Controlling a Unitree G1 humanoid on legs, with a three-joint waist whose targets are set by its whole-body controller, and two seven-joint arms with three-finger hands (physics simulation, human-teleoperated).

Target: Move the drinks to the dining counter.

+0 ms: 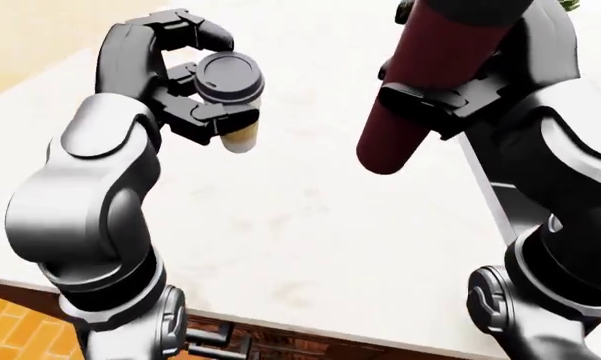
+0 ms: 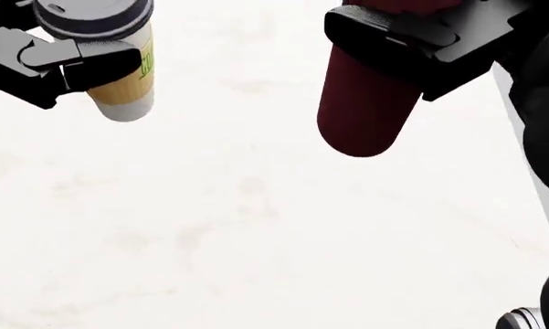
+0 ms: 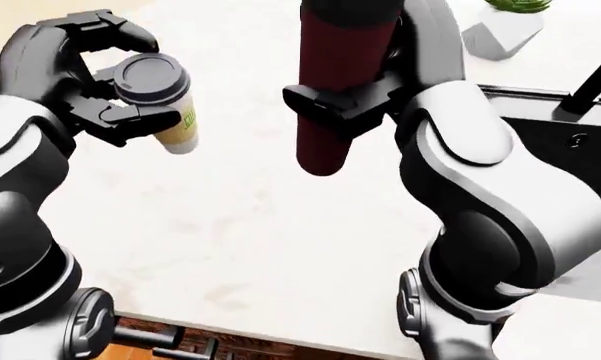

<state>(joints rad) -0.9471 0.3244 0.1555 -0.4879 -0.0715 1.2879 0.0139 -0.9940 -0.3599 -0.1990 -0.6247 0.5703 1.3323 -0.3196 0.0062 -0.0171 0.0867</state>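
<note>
The paper coffee cup (image 1: 230, 90), tan with a dark lid, hangs above the pale worktop (image 1: 280, 232), clamped by the left hand (image 1: 185, 82) whose fingers wrap its upper wall just under the lid. The cup leans a little, its base tipped toward the middle of the worktop. To its right in the left-eye view, the dark red bottle (image 1: 420, 82), a tall cylinder, is grasped by the right hand (image 3: 355, 94), fingers closed round its middle; it too is off the surface and tilted, its lower end pointing down toward the worktop. The two drinks are well apart from each other.

Both are carried over the slab, inside its near edge, which shows at the bottom of the eye views above the wooden drawer fronts (image 1: 215, 345). A stove hob lies toward the worktop's right side, with a small potted plant (image 3: 505, 22) near the far right corner.

The step in hand looks like setting down. Doing it well means righting each drink before lowering, so the base meets the slab flat, and keeping the bottle clear of the hob's edge. How high the bases hang is hard to judge from above, so lower slowly and open the fingers only once each stands.
</note>
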